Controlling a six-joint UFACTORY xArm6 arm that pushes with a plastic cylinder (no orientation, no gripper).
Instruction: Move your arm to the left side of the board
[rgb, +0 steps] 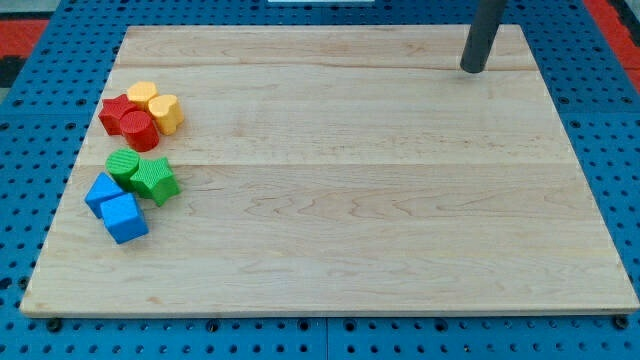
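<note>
My tip (472, 68) rests on the wooden board (340, 200) near the view's top right, far from all blocks. The blocks cluster at the view's left. Two yellow blocks, one (141, 95) behind and one (166, 113) in front, sit beside a red star-like block (116, 113) and a red cylinder (138, 129). Below them are a green cylinder (123, 166) and a green star-shaped block (154, 180). Lower still are a blue block (102, 190) and a blue cube (124, 218), touching each other.
The board lies on a blue perforated table (20, 150) that surrounds it on all sides. A red area (30, 25) shows at the view's top corners.
</note>
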